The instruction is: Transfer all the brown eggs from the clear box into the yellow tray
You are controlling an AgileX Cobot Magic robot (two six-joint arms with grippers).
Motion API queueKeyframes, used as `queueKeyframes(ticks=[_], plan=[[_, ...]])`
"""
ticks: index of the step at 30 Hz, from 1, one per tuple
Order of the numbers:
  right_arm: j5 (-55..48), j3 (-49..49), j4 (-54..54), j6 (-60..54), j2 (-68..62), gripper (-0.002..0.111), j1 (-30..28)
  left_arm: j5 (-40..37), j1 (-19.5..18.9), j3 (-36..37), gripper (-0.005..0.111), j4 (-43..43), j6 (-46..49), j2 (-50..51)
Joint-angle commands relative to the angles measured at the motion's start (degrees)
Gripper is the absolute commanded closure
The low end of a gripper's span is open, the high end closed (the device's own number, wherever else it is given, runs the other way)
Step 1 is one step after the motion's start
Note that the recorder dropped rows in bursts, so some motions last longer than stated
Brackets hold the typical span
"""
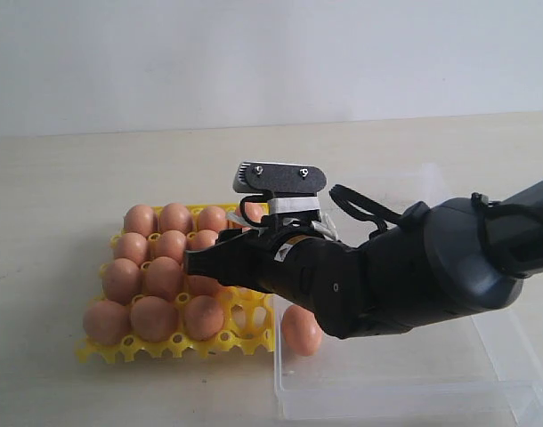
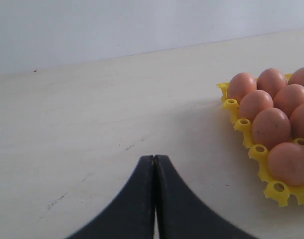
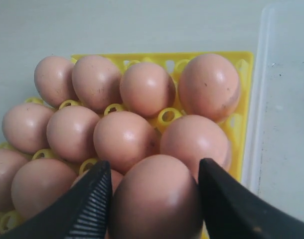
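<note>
1. Yellow tray [image 1: 165, 349] sits on the table [image 2: 92, 124] to the left of the box [image 1: 387, 391], their edges just beside each other.
2. Eggs [image 1: 154, 318] fill most of the tray's cups, packed shoulder to shoulder. I see bare yellow cups at the near corner next to the box. The arm hides part of the tray, so I won't give a count.
3. My right gripper [image 3: 153, 164] hangs over the box-side part of the tray, its fingers clamped on either side of one egg [image 3: 154, 204]. I cannot tell whether that egg is seated in a cup or held above it.
4. The box is clear plastic with low walls. I see a lone egg [image 1: 302, 329] lying in it, against the wall nearest the tray. The arm covers much of the rest of the box.
5. My left gripper [image 2: 154, 159] is over bare table, apart from the tray's corner, its fingers pressed together with nothing between them.
</note>
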State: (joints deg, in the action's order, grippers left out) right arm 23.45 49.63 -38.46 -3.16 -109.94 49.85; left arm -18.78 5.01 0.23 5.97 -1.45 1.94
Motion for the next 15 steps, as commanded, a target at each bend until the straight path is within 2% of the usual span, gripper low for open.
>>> queueKeyframes(ticks=[1,4,10,12,15], plan=[[1.09,-0.26,-0.14,-1.71,0.03,0.107,0.13,0.68,0.18,-0.23,0.107,-0.13,-0.25,0.14],[1.09,-0.26,-0.14,-1.71,0.03,0.097,0.13,0.68,0.18,-0.23,0.107,-0.13,-0.25,0.14],[1.35,-0.26,-0.14,-1.71,0.03,0.068,0.13,0.68,0.18,-0.23,0.107,-0.13,-0.25,0.14],[1.60,-0.26,-0.14,-1.71,0.03,0.063,0.13,0.68,0.18,-0.23,0.107,-0.13,-0.25,0.14],[1.94,-0.26,-0.14,-1.71,0.03,0.063,0.13,0.68,0.18,-0.23,0.107,-0.13,-0.25,0.14]])
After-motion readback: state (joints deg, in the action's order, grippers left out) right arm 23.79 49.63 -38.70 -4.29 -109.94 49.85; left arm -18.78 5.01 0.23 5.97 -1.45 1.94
